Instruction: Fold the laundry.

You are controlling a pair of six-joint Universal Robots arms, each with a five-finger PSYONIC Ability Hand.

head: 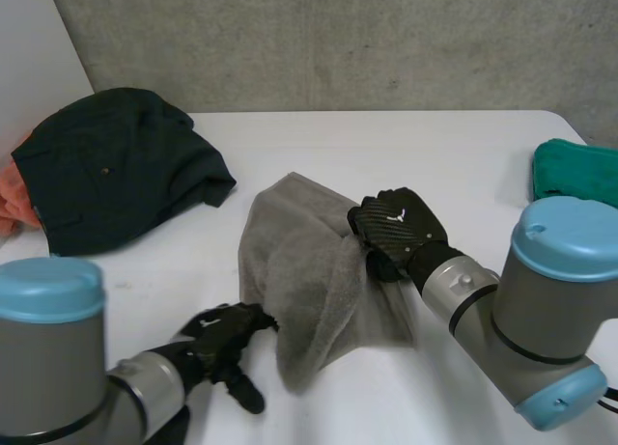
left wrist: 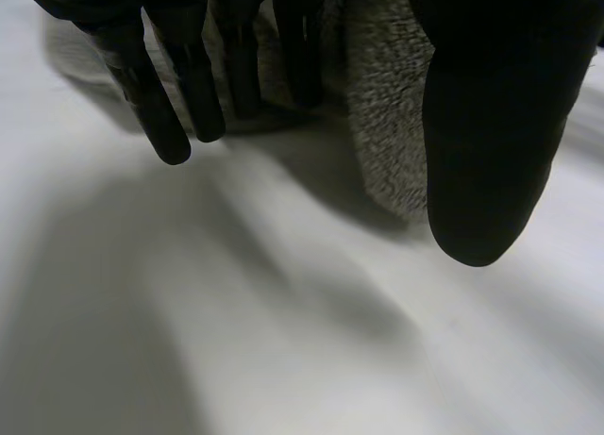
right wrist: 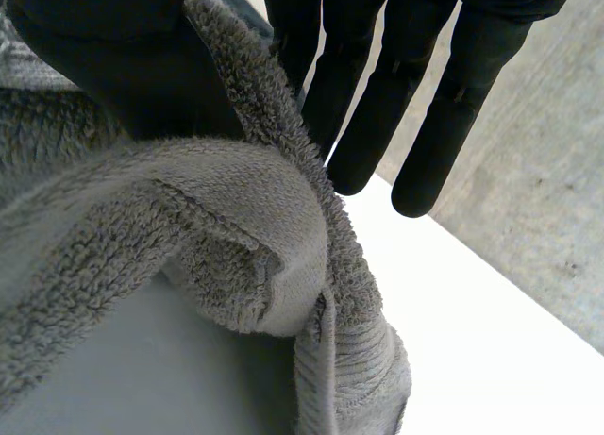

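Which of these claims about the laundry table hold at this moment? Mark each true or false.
1. The grey towel lies flat and neatly folded. False: it is bunched and raised toward the right hand.
2. The right hand has the towel's edge between its thumb and fingers. True.
3. The left hand grips the green cloth. False: that cloth lies apart at the right edge of the table, and the left hand is open beside the towel's near edge.
4. A dark garment lies on the table's far left. True.
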